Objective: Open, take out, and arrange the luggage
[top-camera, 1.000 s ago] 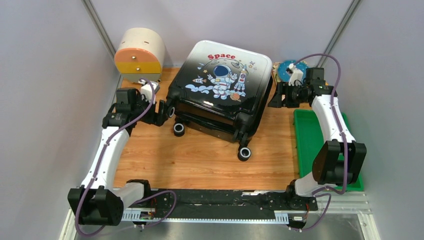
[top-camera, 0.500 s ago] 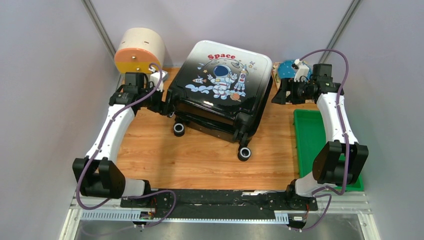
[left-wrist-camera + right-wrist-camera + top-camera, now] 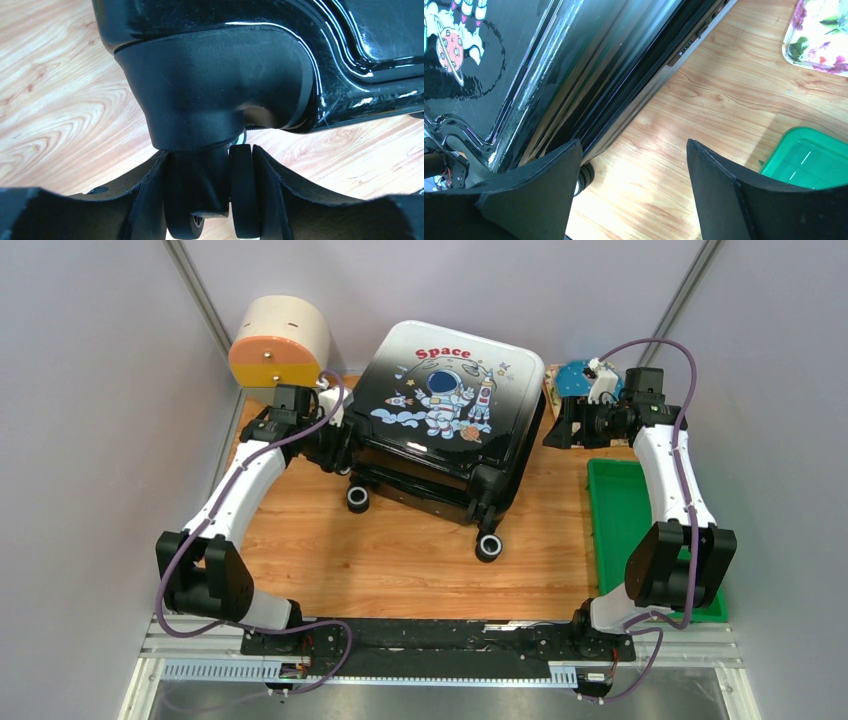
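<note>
Left tool has swung in and pinches the suitcase wheel nearest the worktop's left edge; right tool gapes wide, suitcase unopened.

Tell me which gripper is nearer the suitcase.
Left. The left gripper is closed on a wheel of the suitcase; the right gripper hangs open just beside its zippered right edge.
</note>
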Motion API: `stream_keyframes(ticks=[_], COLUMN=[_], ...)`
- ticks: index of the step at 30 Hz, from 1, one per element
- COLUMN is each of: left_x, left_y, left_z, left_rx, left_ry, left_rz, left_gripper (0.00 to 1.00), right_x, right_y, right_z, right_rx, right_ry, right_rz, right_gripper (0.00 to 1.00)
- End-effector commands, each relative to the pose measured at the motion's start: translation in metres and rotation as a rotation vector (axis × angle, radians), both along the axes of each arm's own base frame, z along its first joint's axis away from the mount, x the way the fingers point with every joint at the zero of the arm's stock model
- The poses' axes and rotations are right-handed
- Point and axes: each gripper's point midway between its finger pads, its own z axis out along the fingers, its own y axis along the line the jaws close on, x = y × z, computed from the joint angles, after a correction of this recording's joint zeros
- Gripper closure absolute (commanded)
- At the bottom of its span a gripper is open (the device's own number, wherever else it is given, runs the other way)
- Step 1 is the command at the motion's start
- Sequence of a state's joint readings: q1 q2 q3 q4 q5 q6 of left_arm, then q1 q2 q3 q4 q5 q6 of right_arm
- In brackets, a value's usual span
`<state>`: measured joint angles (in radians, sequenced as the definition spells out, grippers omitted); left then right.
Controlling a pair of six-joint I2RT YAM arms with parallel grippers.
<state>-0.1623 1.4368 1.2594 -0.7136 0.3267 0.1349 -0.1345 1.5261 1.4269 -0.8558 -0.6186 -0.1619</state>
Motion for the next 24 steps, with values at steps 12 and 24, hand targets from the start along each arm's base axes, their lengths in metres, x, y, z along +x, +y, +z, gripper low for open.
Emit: stream_keyframes(ticks=[12, 24], left_x=[-0.028, 0.029], left_y=[0.090, 0.083], left_z=[-0.020, 0.014], left_rx=[0.234, 0.028], left_ry=[-0.105, -0.140], left_rz=[-0.076, -0.030], left_gripper=[1.00, 0.34], right_x=[0.022, 0.134], right_y=[-0.016, -0.020], right_z=[0.035, 0.045], right_rx=[-0.070, 0.057], right_ry=[-0.163, -0.270], right_rz=[-0.003, -0.144], right_gripper=[0.20, 0.24])
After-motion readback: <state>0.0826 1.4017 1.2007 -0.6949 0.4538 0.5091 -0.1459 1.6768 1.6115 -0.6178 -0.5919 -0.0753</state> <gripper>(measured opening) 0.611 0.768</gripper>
